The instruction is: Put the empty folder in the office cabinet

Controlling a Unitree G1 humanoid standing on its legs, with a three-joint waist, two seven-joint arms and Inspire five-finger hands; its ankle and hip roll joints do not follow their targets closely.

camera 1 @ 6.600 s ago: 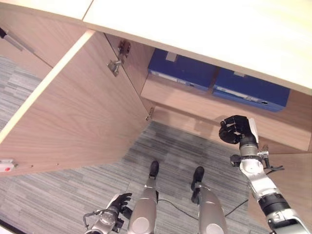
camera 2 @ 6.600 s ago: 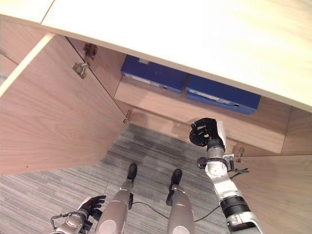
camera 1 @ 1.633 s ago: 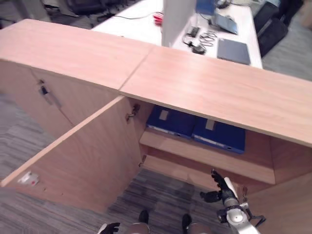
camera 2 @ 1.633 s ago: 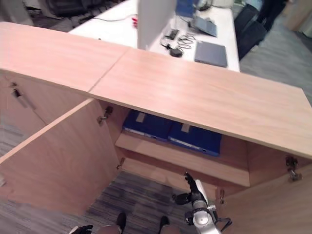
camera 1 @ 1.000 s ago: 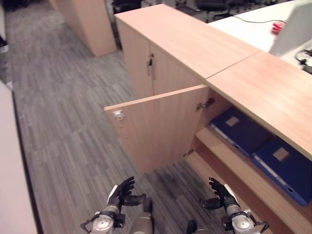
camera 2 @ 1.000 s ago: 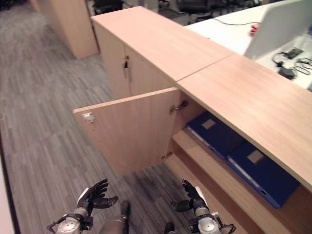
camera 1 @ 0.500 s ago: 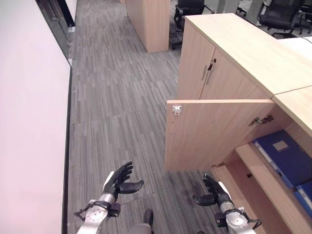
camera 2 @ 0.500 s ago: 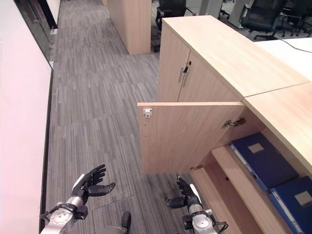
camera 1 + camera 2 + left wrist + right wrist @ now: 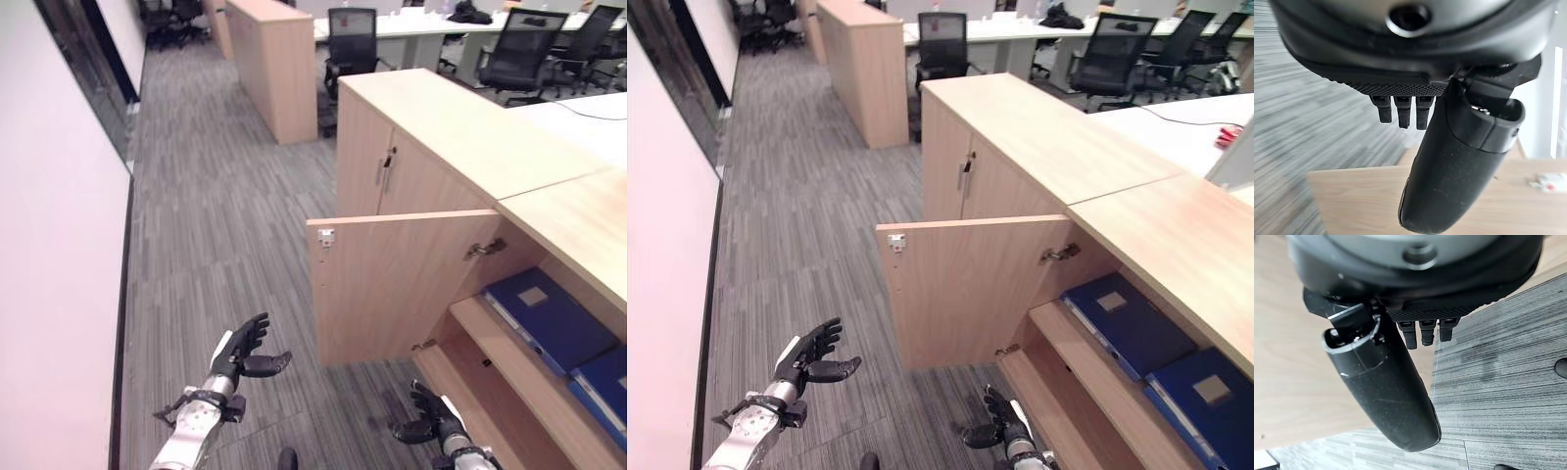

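Inside cabinet point(image 9: 549, 176) — blue folders point(image 9: 549, 318); both hands empty.

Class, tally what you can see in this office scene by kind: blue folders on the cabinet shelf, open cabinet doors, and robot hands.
Blue folders: 2
Open cabinet door: 1
Robot hands, left hand and right hand: 2
Total: 5

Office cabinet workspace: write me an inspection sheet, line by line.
Surface: grey striped carpet floor.
Job's things: office cabinet with its door swung open; two blue folders lying flat on its shelf.
Clutter: nothing seen.
Hands: left hand open, holding nothing; right hand open, holding nothing, low beside the cabinet opening.
Cables: one thin cable on the white desk beyond the cabinet.
Surroundings: closed cabinet adjoining, office chairs, desks, pale wall.
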